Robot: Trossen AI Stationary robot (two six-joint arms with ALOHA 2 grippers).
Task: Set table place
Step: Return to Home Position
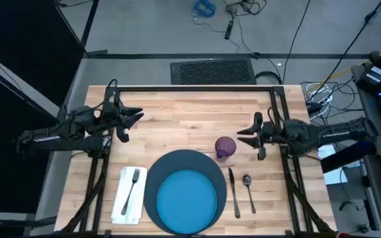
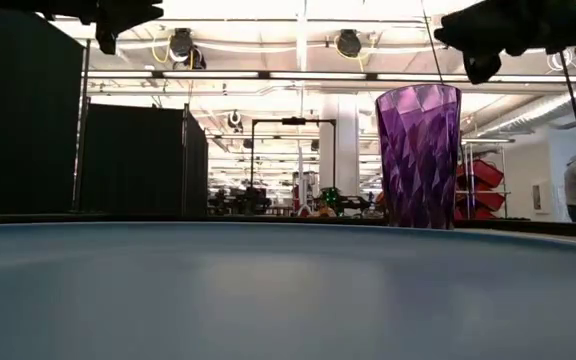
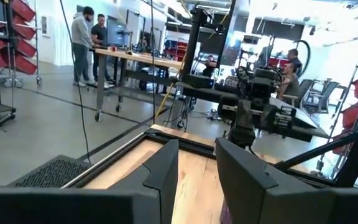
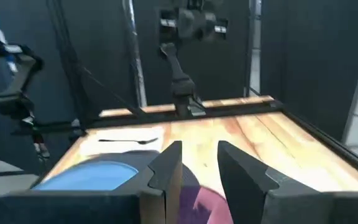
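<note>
High view: the purple cup [image 1: 225, 147] is shown upright on the table [image 1: 184, 112], just beyond the far tip of the knife [image 1: 233, 192] and beside the mat [image 1: 161, 173]. The right gripper [image 1: 243, 137] is held just beside the cup on the side toward the table's right edge and above its rim, fingers parted and empty; the left gripper [image 1: 133, 124] is likewise parted, empty and well apart. A retreat straight away from the cup is judged to be called for, since any sweep toward the centre could tip it.

- Ceiling lights [image 2: 268, 12] glare white in the low view, backlighting the purple cup [image 2: 418, 155].
- Bright, even light falls on the table [image 1: 190, 112]; shadows are faint.
</note>
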